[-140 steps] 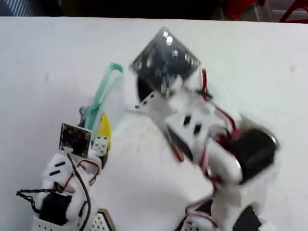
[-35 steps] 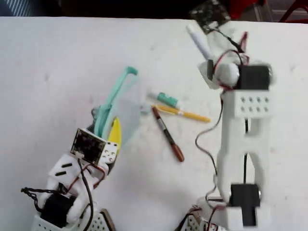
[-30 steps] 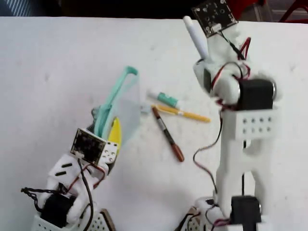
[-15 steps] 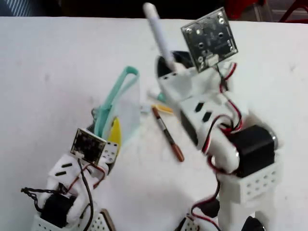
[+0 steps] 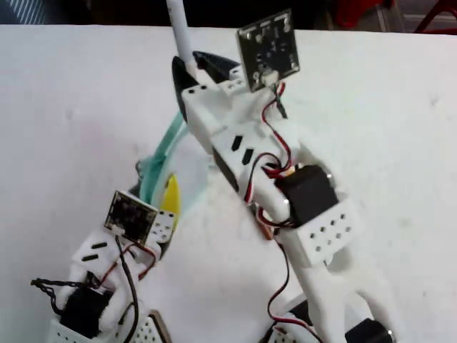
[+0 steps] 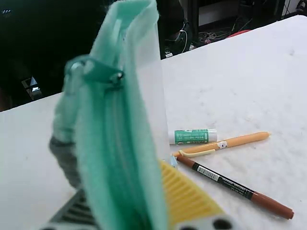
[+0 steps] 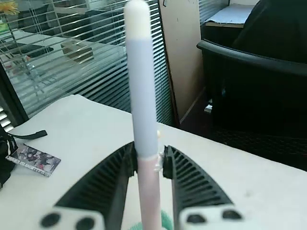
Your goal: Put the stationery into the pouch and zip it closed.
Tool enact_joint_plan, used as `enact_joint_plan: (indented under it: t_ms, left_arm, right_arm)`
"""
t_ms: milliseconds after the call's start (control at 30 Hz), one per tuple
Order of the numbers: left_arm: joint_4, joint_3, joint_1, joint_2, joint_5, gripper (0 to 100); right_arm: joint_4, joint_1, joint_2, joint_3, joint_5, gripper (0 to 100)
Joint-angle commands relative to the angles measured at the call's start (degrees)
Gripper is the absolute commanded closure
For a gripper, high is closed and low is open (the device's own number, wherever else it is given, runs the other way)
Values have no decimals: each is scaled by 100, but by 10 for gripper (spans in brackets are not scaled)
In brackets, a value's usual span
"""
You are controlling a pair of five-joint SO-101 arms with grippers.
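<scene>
A teal-edged translucent pouch (image 5: 161,151) stands on its edge at the left of the table, zipper side up (image 6: 120,143). My left gripper (image 5: 158,194) is shut on its near end, with a yellow finger (image 6: 188,197) beside the fabric. My right gripper (image 5: 191,73) hangs above the pouch's far end, shut on a white pen (image 5: 179,30) that points upward between its black fingers (image 7: 144,120). A green-and-white glue stick (image 6: 194,136), an orange pen (image 6: 225,143) and a brown marker (image 6: 235,188) lie on the table beside the pouch.
The right arm (image 5: 300,207) stretches across the middle of the table and covers the loose stationery in the high view. White tabletop (image 5: 385,107) lies open to the right and at the far left.
The right arm has swung from the table's right side leftward with the white pen and now hangs over the pouch's far end. The left arm and the pouch have stayed put.
</scene>
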Motion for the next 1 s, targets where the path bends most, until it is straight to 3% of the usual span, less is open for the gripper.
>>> enact_joint_plan:
  t_ms: [0, 567, 967]
  left_arm:
    - [-79, 35, -40, 22, -26, 976]
    - [-97, 35, -40, 22, -44, 976]
    - [-114, 35, -48, 22, -35, 976]
  right_arm:
    - [-989, -13, -418, 765, -70, 982]
    - [-1956, -13, -444, 1301, -79, 982]
    - [-1569, -40, -884, 2040, -88, 982]
